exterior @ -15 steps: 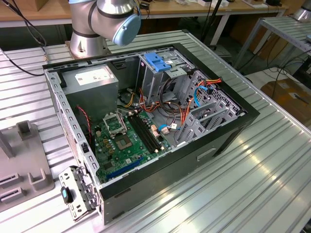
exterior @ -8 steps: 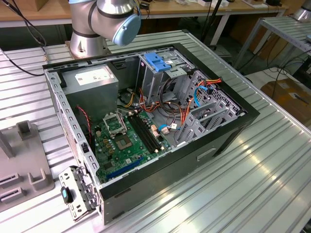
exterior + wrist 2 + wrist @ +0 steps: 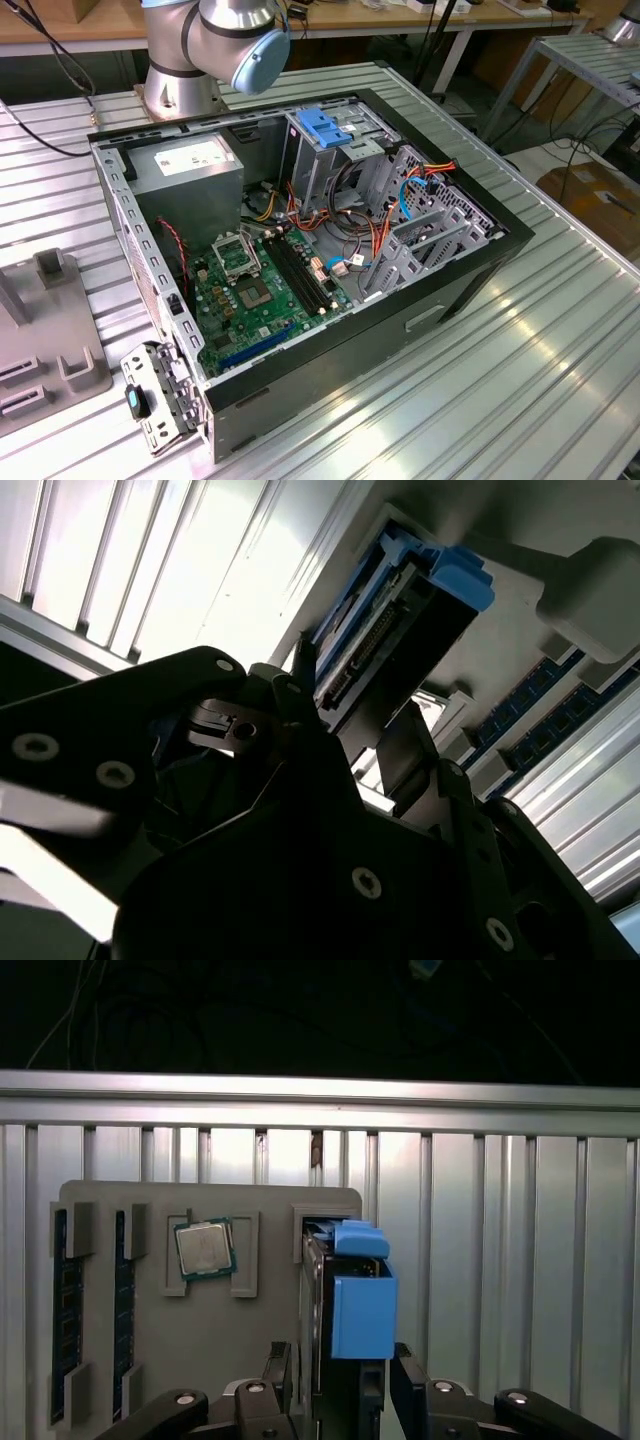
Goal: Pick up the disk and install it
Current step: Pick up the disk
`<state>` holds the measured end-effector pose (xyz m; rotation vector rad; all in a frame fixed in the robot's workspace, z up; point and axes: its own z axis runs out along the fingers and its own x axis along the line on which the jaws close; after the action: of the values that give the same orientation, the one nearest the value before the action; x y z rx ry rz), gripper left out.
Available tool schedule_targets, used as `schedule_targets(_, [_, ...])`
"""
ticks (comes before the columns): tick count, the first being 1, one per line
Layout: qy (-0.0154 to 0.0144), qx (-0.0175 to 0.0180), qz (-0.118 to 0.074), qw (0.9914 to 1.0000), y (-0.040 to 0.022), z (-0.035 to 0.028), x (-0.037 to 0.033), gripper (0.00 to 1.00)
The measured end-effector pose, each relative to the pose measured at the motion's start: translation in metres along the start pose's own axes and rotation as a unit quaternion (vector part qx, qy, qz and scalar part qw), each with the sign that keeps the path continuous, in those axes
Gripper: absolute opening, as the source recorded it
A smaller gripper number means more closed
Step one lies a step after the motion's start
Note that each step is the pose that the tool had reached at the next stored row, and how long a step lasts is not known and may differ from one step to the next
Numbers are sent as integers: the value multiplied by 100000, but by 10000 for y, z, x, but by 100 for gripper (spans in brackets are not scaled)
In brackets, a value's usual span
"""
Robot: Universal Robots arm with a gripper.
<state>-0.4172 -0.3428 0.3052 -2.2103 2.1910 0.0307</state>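
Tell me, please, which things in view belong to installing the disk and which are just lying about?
Belonging to the job:
- disk, standing on edge in the grey tray
- tool, at the disk
- open computer case

Just lying about:
- processor chip in the same tray
- memory sticks in the tray's slots

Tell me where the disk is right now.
In the first wrist view the disk stands on edge in a slot of the grey fixture plate, beside the processor chip that lies in the neighbouring recess.
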Motion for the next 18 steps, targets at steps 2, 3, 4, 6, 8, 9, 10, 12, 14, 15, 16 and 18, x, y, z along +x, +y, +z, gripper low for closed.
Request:
schedule_targets(2, [-6, 6, -8, 100000, -1, 0, 1, 51])
schedule_targets(3, [-307, 5, -12, 100000, 0, 2, 2, 51])
schedule_targets(4, [-517, 14, -1, 99999, 0, 3, 0, 51])
schedule_targets(6, [-524, 15, 2, 99999, 0, 3, 1, 51])
schedule_targets(8, [-648, 8, -5, 99998, 0, 3, 2, 51])
schedule_targets(9, [-1207, 27, -15, 99993, 0, 3, 2, 51])
schedule_targets(10, [-1343, 29, -10, 99991, 0, 3, 1, 51])
schedule_targets(12, [-1358, 25, -5, 99991, 0, 3, 1, 51])
schedule_targets(14, [-1365, 16, -5, 99991, 0, 2, 3, 51])
schedule_targets(15, [-1340, 22, -7, 99991, 0, 3, 6, 51])
schedule_targets(16, [-1318, 24, -6, 99991, 0, 3, 9, 51])
schedule_targets(18, [-1287, 23, -9, 99992, 0, 3, 16, 51])
